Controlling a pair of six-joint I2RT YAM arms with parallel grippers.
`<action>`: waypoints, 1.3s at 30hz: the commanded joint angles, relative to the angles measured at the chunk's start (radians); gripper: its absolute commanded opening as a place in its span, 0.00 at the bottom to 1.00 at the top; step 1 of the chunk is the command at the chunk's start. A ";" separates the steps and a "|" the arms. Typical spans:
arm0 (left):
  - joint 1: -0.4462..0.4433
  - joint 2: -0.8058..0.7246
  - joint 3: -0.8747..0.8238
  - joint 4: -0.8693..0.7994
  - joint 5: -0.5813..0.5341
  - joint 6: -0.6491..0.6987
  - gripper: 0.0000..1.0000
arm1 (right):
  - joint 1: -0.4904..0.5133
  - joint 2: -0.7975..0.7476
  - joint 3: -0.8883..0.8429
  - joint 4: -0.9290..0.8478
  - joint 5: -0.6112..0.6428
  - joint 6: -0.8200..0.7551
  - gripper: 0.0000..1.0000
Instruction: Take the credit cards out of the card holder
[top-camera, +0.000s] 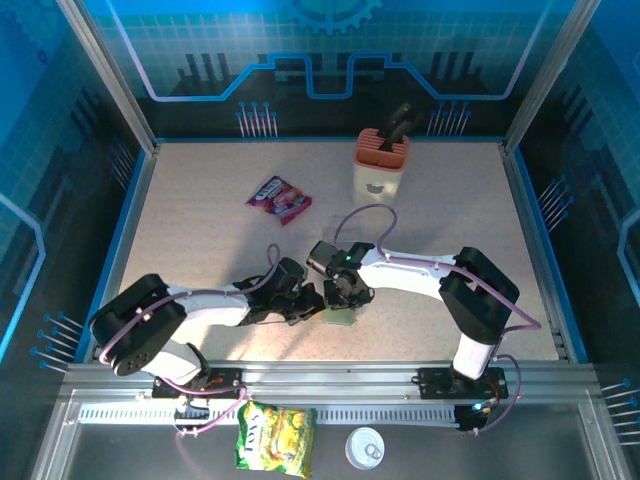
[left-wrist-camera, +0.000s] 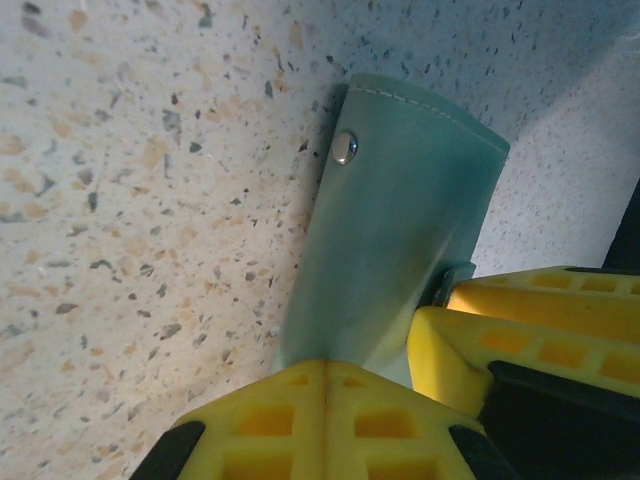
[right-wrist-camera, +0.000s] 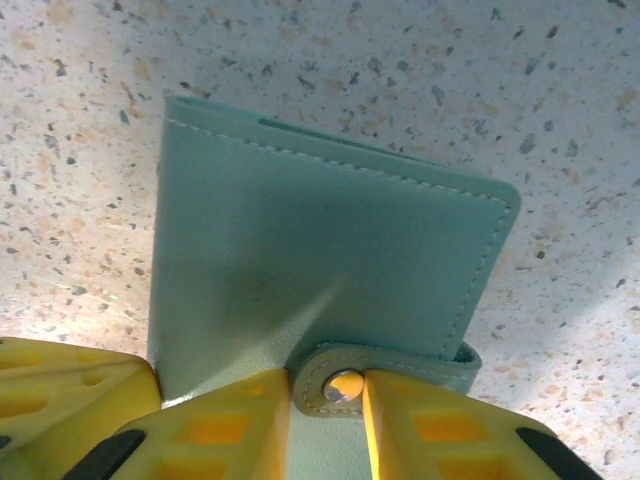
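Card holder (right-wrist-camera: 320, 250) lies folded shut on the table (top-camera: 450, 220), close before the arm bases, with its strap (right-wrist-camera: 410, 370) snapped over the edge. The left gripper (left-wrist-camera: 325, 400) is closed with its tips together and rests on one end of the holder, seemingly pinning it. The right gripper (right-wrist-camera: 328, 390) is narrow and is closing on the strap about its snap. I judge the step in hand is unfastening. Next calls for peeling the strap up against that pin, then folding the holder open. Farther back, a packet (top-camera: 279, 197) and a knife block (top-camera: 380, 170) stand well apart.
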 joint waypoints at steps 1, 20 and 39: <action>-0.002 0.029 0.050 0.022 0.044 0.001 0.00 | -0.010 0.011 -0.033 0.034 -0.029 0.001 0.23; -0.016 0.051 0.114 -0.152 0.018 0.011 0.00 | -0.070 -0.079 -0.191 0.210 -0.135 -0.006 0.09; -0.013 0.098 0.152 -0.251 -0.019 0.006 0.00 | -0.197 -0.208 -0.414 0.440 -0.336 -0.017 0.00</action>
